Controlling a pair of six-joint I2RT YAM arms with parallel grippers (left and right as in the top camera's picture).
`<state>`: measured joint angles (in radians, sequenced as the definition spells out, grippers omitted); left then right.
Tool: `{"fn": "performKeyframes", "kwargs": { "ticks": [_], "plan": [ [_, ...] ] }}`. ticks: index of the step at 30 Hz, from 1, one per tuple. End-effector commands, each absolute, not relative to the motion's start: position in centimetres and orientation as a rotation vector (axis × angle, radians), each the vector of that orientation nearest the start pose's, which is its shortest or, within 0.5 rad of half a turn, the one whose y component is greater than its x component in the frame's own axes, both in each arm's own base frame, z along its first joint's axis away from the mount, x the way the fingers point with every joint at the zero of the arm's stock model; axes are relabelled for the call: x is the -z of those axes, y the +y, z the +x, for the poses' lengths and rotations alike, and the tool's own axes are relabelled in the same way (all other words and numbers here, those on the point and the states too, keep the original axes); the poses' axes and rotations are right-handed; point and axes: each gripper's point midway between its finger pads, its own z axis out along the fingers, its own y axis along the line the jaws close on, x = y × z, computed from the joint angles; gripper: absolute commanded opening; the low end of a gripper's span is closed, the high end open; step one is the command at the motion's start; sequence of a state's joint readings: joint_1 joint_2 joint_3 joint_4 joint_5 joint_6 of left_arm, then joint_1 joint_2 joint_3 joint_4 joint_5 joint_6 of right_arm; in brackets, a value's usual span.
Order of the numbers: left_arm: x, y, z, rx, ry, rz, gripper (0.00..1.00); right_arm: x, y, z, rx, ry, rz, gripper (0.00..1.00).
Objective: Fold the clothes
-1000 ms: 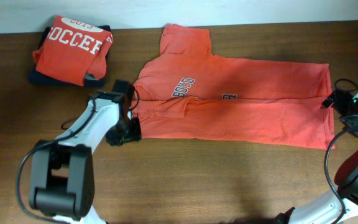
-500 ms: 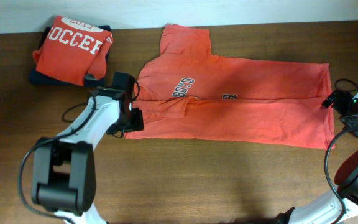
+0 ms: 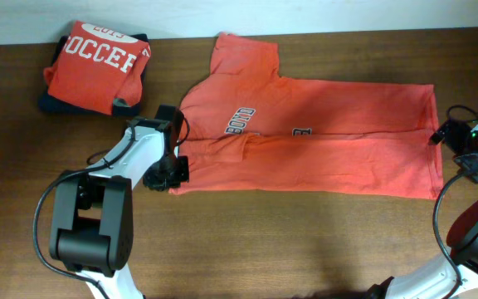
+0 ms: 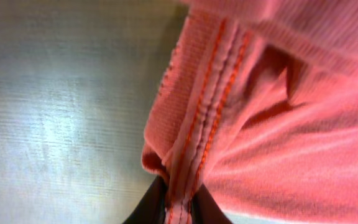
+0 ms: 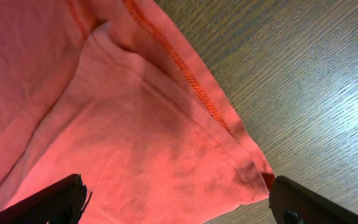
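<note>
Wooden table point(image 3: 247, 241), pale wall point(image 3: 305, 15) along its far edge. One shirt point(image 3: 330, 141) lay spread across the middle, chest lettering up and one sleeve pointing toward the wall. The near side looked turned in lengthwise, but it was no packet yet. A folded shirt point(image 3: 98, 62) sat apart, beyond the spread shirt's shoulder end, on a dark garment point(image 3: 56, 104); judged finished.

Left gripper point(image 3: 173, 172) stood at the shirt's near shoulder-end corner, jaws pressed together on a stitched hem, as the wrist view showed. Right gripper point(image 5: 176, 205) stood at the shirt's opposite end, jaws spread wide either side of the hem corner, holding nothing.

Judgement: one garment done, one barely begun; cross folds remained. Bare table lay on the shirt's near side, ample for working. The far sleeve reached close to the table's edge, leaving little margin.
</note>
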<state>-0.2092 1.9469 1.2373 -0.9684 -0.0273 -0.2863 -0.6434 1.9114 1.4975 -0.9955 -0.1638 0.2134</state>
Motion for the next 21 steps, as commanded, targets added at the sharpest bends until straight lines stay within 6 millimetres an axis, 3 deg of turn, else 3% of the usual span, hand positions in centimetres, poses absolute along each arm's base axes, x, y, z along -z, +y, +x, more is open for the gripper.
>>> {"fn": "performKeyframes", "kwargs": {
  "ticks": [1,6,12,17,21],
  "plan": [
    [0.5,-5.8,29.4,-0.114,3.304,-0.195,0.12,-8.2,-21.5,33.7,-0.195,2.674,1.201,0.99],
    [0.7,-5.4,27.3,-0.154,3.373,-0.227,0.12,-8.2,-21.5,33.7,-0.195,2.674,1.201,0.99],
    [0.7,-5.3,26.2,-0.158,3.413,-0.237,0.12,-8.2,-21.5,33.7,-0.195,2.674,1.201,0.99],
    [-0.1,-5.9,26.6,-0.105,3.421,-0.245,0.12,-8.2,-21.5,33.7,-0.195,2.674,1.201,0.99],
    [-2.5,-6.4,28.7,-0.084,3.388,-0.242,0.14,-8.2,-21.5,33.7,-0.195,2.674,1.201,0.99]
  ]
}}
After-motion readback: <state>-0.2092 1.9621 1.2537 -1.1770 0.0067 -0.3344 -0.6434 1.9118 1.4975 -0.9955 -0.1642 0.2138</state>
